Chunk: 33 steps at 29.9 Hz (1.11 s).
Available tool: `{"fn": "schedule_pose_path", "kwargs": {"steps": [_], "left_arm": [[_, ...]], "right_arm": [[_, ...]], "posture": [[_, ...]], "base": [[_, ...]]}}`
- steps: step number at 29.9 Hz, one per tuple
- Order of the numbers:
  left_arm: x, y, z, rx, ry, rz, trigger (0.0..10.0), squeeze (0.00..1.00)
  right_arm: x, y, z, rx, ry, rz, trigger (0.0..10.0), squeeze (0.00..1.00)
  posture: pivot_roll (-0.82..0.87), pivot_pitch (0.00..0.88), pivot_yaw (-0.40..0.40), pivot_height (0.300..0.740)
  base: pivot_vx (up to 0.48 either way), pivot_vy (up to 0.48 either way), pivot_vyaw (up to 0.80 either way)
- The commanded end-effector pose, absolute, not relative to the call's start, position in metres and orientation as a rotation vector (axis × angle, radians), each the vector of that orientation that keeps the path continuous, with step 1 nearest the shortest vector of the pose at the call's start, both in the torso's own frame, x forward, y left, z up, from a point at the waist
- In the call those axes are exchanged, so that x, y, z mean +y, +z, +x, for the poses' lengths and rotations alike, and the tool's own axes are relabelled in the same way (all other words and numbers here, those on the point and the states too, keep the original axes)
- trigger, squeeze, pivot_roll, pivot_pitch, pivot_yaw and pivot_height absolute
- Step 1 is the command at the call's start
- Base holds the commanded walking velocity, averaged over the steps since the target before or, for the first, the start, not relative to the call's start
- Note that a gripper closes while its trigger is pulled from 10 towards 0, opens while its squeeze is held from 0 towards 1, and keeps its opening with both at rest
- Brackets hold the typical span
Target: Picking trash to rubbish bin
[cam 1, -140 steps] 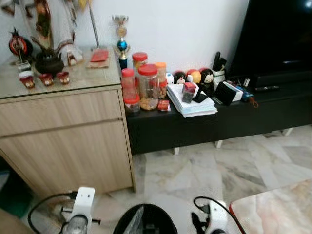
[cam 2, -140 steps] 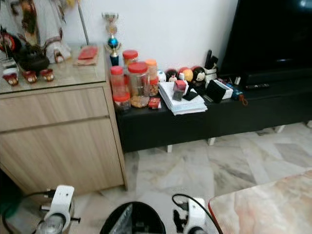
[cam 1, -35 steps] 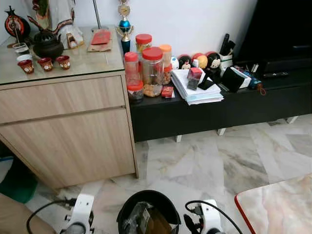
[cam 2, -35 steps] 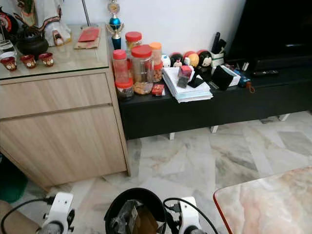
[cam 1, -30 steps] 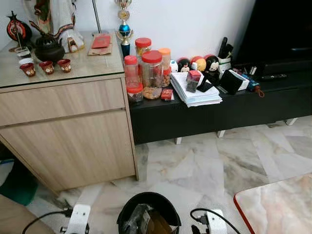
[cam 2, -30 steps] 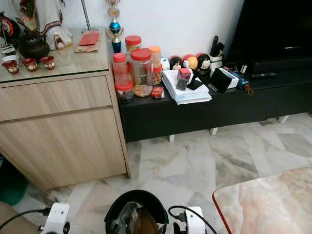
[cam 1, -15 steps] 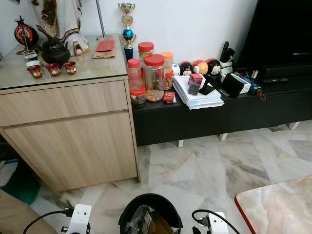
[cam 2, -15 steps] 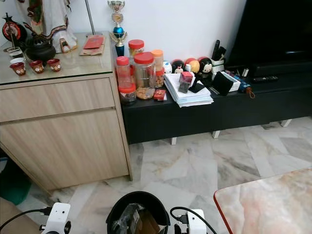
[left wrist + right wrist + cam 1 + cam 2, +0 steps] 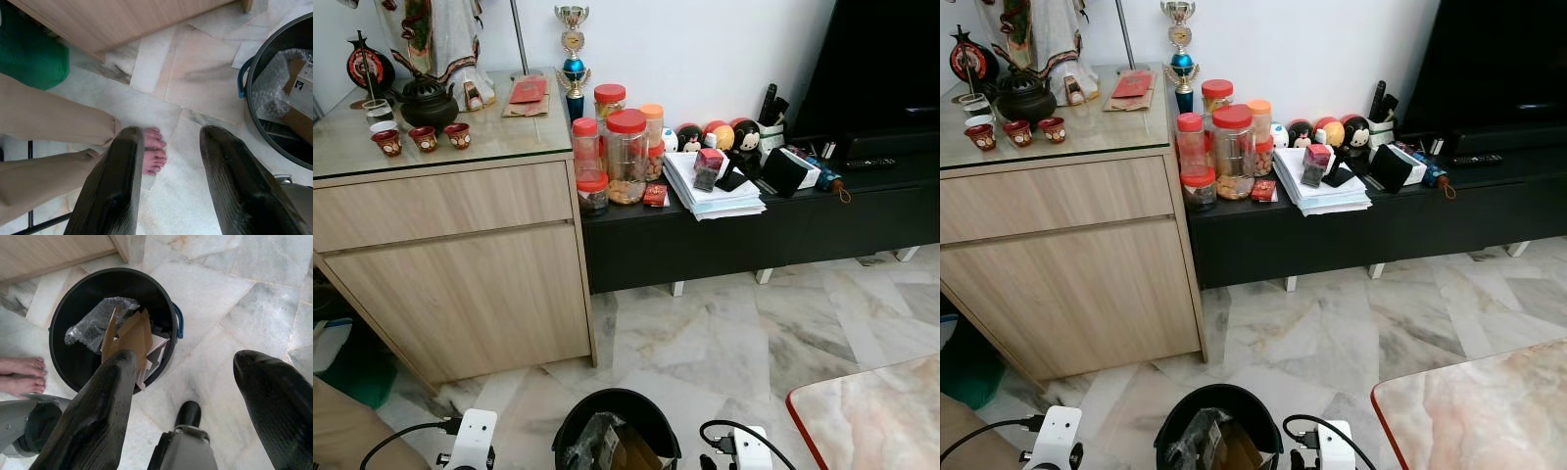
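1. Rubbish bin (image 9: 78, 362) sits on the floor to the left of the right gripper (image 9: 186, 396), between both arms; left gripper (image 9: 166, 186) hangs off to its side.
2. Right is nearer.
3. Both grippers spread wide, empty.
4. Bin: round, black, blue handle, holding bubble wrap (image 9: 93, 325) and cardboard (image 9: 129, 335); no long axis to align to.
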<state>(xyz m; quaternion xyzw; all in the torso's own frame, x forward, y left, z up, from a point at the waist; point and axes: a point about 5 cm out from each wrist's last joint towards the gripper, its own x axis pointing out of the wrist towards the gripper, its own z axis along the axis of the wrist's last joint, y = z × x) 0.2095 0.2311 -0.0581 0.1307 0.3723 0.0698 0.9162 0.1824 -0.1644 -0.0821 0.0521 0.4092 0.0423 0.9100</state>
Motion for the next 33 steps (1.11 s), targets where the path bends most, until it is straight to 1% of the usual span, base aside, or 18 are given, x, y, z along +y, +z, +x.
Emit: {"fn": "schedule_pose_path", "kwargs": {"steps": [1, 33], "left_arm": [[0.2313, -0.0582, 0.2093, 0.766, 0.148, 0.263, 10.0, 0.00], [0.2255, -0.0567, 0.2139, 0.746, 0.146, 0.241, 10.0, 0.00]], "right_arm": [[-0.1655, -0.0833, 0.1798, 0.847, 0.069, 0.126, 10.0, 0.00], [-0.1663, -0.0829, 0.1798, 0.834, 0.059, 0.145, 10.0, 0.00]], "posture": [[0.13, 0.023, -0.002, 0.740], [0.12, 0.030, -0.010, 0.740]], "base": [[-0.270, 0.000, 0.00], [-0.270, 0.000, 0.00]]}}
